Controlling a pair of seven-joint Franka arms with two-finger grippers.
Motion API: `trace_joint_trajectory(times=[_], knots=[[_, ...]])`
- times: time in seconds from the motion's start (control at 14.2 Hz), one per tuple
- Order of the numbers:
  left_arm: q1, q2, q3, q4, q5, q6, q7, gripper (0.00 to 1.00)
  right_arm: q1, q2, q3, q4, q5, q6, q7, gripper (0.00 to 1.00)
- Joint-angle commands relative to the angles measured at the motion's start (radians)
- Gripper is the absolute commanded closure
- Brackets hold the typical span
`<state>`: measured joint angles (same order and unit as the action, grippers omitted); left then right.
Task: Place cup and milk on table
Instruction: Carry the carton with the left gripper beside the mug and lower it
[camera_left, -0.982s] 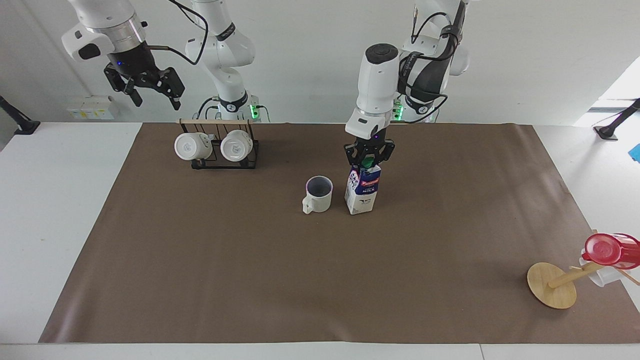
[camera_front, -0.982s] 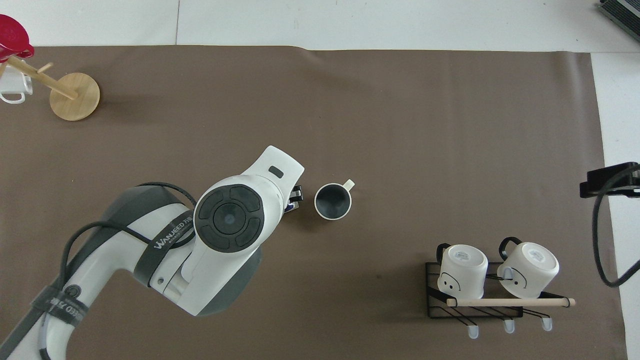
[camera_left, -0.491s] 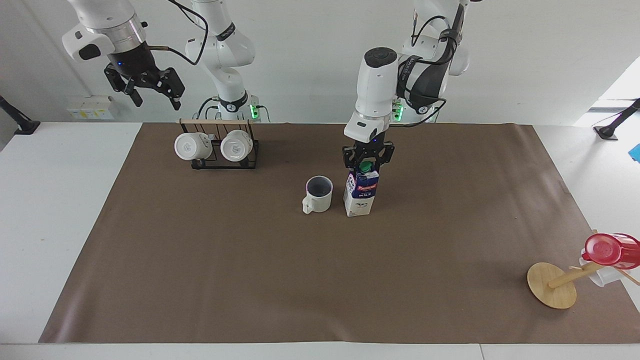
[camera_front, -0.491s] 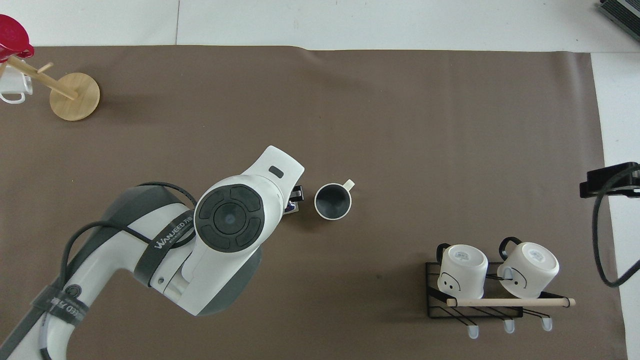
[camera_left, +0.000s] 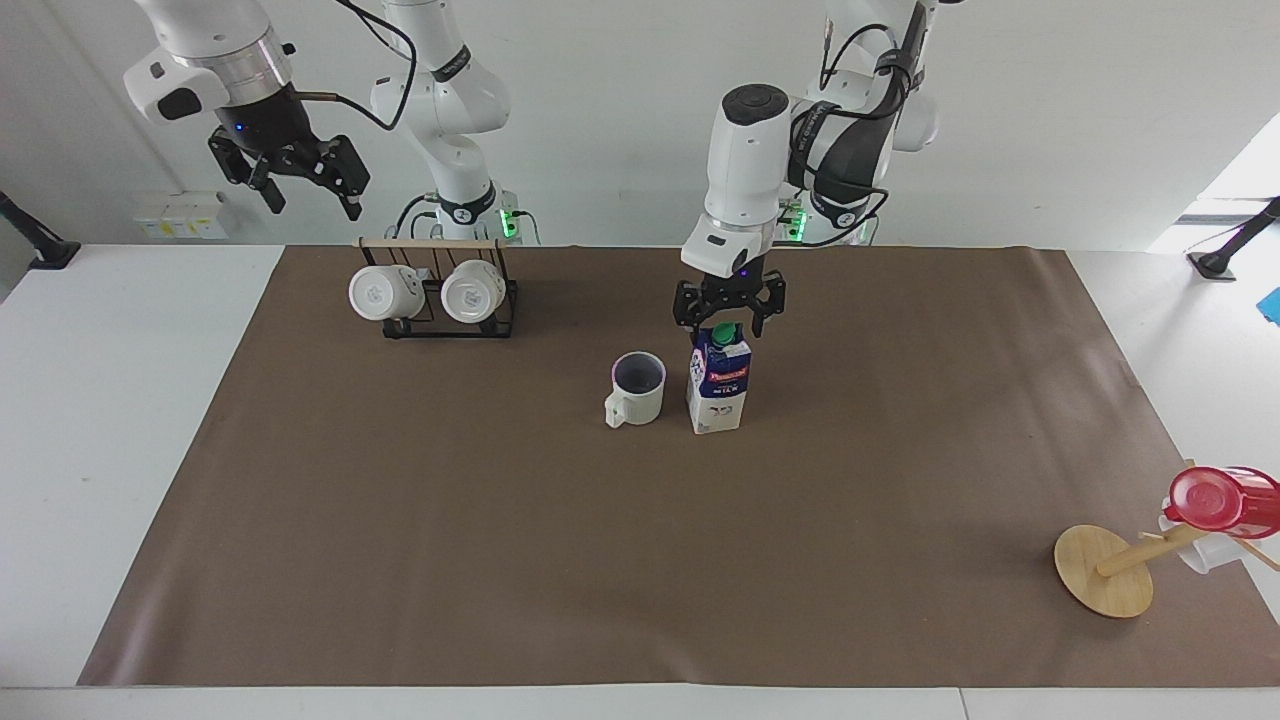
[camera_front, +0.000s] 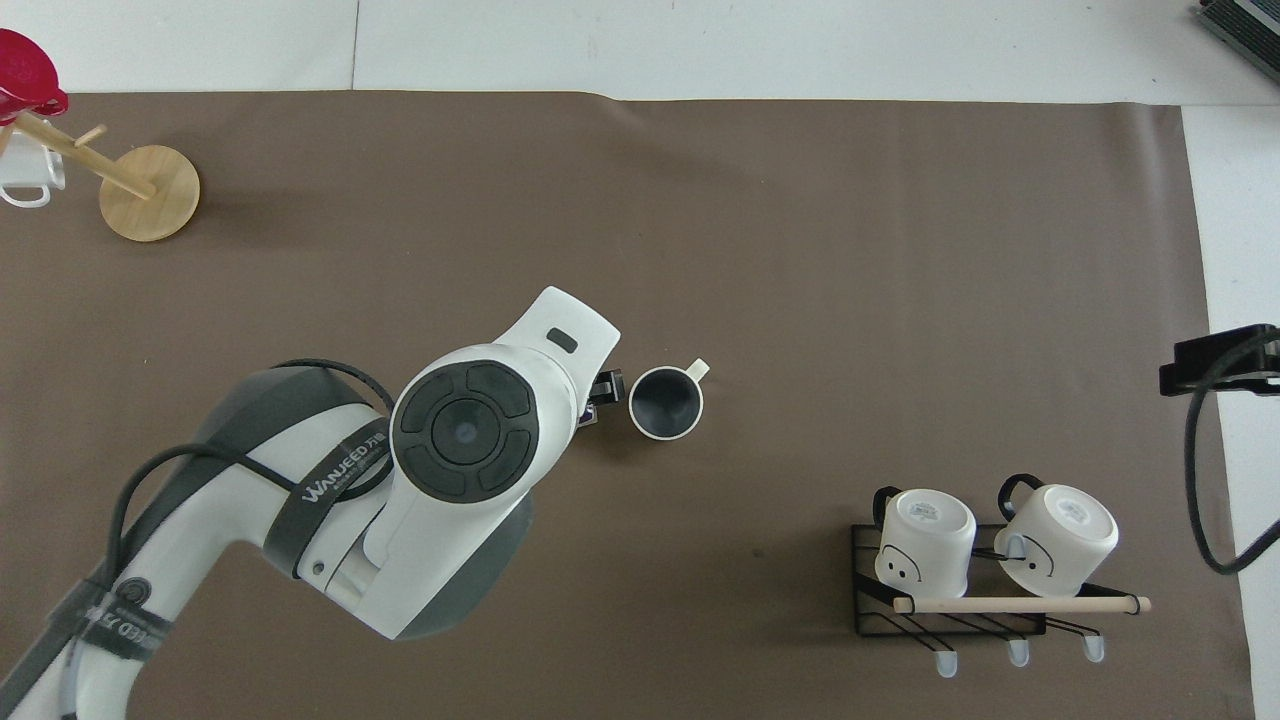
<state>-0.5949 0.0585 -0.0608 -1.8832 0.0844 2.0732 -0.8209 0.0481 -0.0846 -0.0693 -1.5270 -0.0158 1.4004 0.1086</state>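
The milk (camera_left: 718, 388) stands upright on the brown mat of the table (camera_left: 500, 550), with its green cap on top. Beside it, toward the right arm's end, sits the cream cup (camera_left: 636, 388) with a dark inside, its handle pointing away from the robots. My left gripper (camera_left: 728, 318) hangs open just over the carton, its fingers spread to either side of the cap and gripping nothing. In the overhead view the left arm covers almost all of the milk, and the cup (camera_front: 665, 401) shows beside it. My right gripper (camera_left: 300, 185) waits open, high over the mug rack.
A black wire rack (camera_left: 440, 318) with two white mugs stands near the robots at the right arm's end. A wooden mug tree (camera_left: 1105, 570) carrying a red cup (camera_left: 1220, 500) leans at the mat's corner at the left arm's end, farthest from the robots.
My left gripper opened and let go of the milk, then rose slightly. The carton went from tilted to upright on the mat. The right arm has not moved.
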Motion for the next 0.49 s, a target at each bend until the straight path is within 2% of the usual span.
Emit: trace_joint_trajectory(times=[0.0, 0.42], knots=[[0.006, -0.005, 0.016, 0.085, -0.037, -0.114, 0.009, 0.0, -0.011, -0.017, -0.001, -0.019, 0.019, 0.0, -0.027, 0.0], [0.138, -0.045, 0.022, 0.193, -0.037, -0.309, 0.299, 0.0, -0.011, -0.023, -0.001, -0.03, 0.019, -0.001, -0.027, 0.0]])
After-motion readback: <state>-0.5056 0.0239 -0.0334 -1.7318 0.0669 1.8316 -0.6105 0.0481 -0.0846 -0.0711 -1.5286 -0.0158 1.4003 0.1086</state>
